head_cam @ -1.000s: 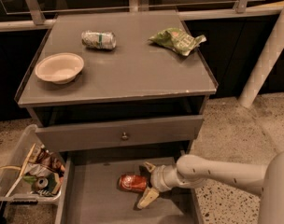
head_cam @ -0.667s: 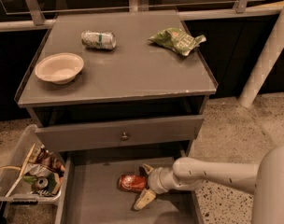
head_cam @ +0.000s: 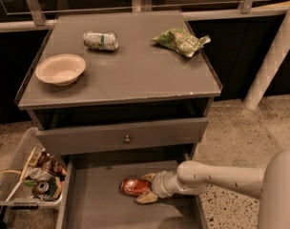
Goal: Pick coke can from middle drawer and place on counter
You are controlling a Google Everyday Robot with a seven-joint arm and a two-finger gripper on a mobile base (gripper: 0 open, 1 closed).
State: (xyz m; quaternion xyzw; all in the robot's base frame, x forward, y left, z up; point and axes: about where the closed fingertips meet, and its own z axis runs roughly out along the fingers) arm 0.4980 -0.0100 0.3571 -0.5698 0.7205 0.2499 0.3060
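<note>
- Gripper sits low inside the middle drawer, with its two tan fingers spread apart around the right end of the coke can. One finger is above the can and one below.
- It has nothing firmly in hold yet. The lower finger angles away from the can, so the gripper reads as open and closing in rather than clamped.
- Over the past second the wrist has eased a little further towards the can, and the lower finger has drawn in nearer to it.
- Meanwhile the pale arm has swung more into view behind the gripper.
- The coke can has not shifted. It lies on its side on the drawer floor, directly between the fingers, its far end pointing away from the wrist.
- In my judgement the reach is finished, and squeezing shut is the step in hand. Lifting and placing both remain.
- The counter lies well above and beyond the gripper, past the closed drawer front with its knob.
- On that counter a bowl, a silver-and-green can and a green chip bag leave open surface between them for the set-down.
</note>
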